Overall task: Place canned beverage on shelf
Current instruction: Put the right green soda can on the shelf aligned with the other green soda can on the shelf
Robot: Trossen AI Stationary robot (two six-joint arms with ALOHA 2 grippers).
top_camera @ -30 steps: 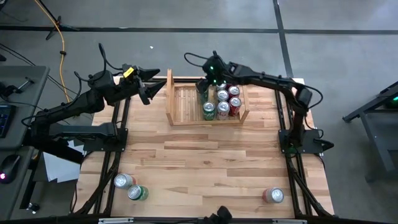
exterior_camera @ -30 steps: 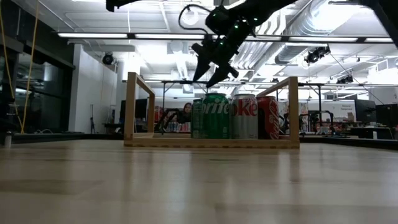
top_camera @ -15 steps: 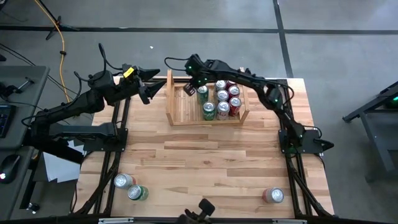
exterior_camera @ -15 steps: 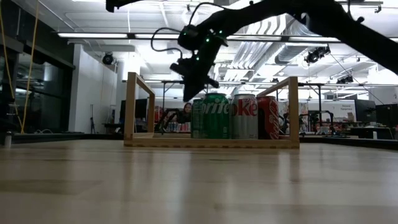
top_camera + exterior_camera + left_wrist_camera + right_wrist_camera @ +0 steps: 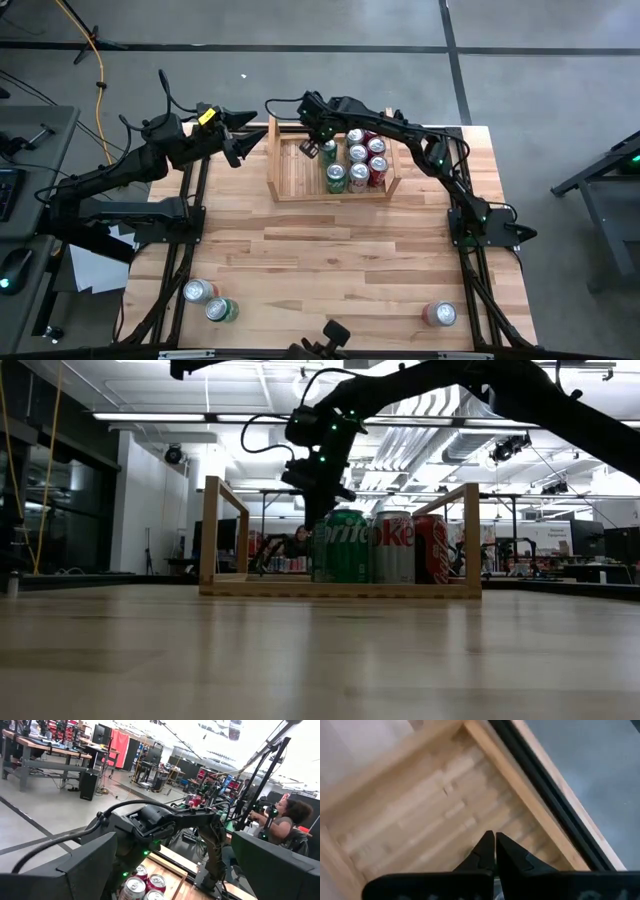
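Cans [image 5: 355,160] in shelf [image 5: 292,170] right side, three cans [image 5: 210,300] on table [image 5: 330,260] front

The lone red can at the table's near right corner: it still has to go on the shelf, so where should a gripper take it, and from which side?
The red can seems to stand upright, silver end up. Judging by that, grip across the middle of its round body from straight above, fingers either side. The shut right gripper over the pale wooden shelf is nearest.
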